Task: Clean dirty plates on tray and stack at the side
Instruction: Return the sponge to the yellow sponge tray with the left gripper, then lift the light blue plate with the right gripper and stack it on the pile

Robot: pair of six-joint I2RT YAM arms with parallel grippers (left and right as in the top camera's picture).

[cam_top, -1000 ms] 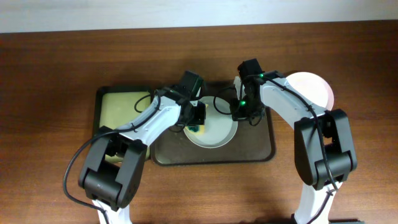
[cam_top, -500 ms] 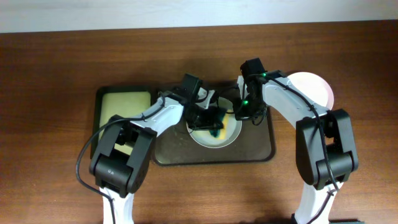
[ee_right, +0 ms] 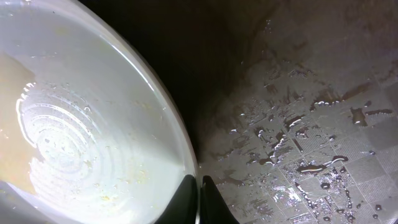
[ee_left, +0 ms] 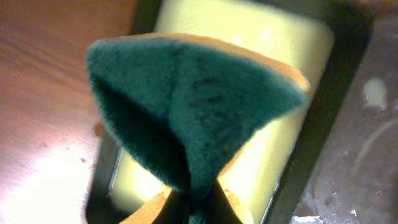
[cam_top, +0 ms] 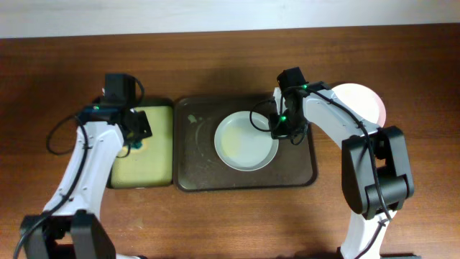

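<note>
Since the right gripper (cam_top: 282, 129) sits at the upper-right rim of the pale plate (cam_top: 244, 144), the lift turns on that edge. The plate body lies down-left of the jaws, mid-frame in the dark tray (cam_top: 194, 165). In the right wrist view the rim runs straight into the nearly closed tips, so you look pinched on it, but the contact itself is cut off at the bottom edge.

The left gripper (cam_top: 135, 137) is well apart at frame left, over the narrow lined tray (cam_top: 147, 162). It's clamped on a folded green sponge (ee_left: 186, 106), which mostly hides its fingers.

A second plate (cam_top: 365, 101) lies outside the tray at upper right, partly under the right arm. A yellowish smear shows on the left part of the pale plate.
</note>
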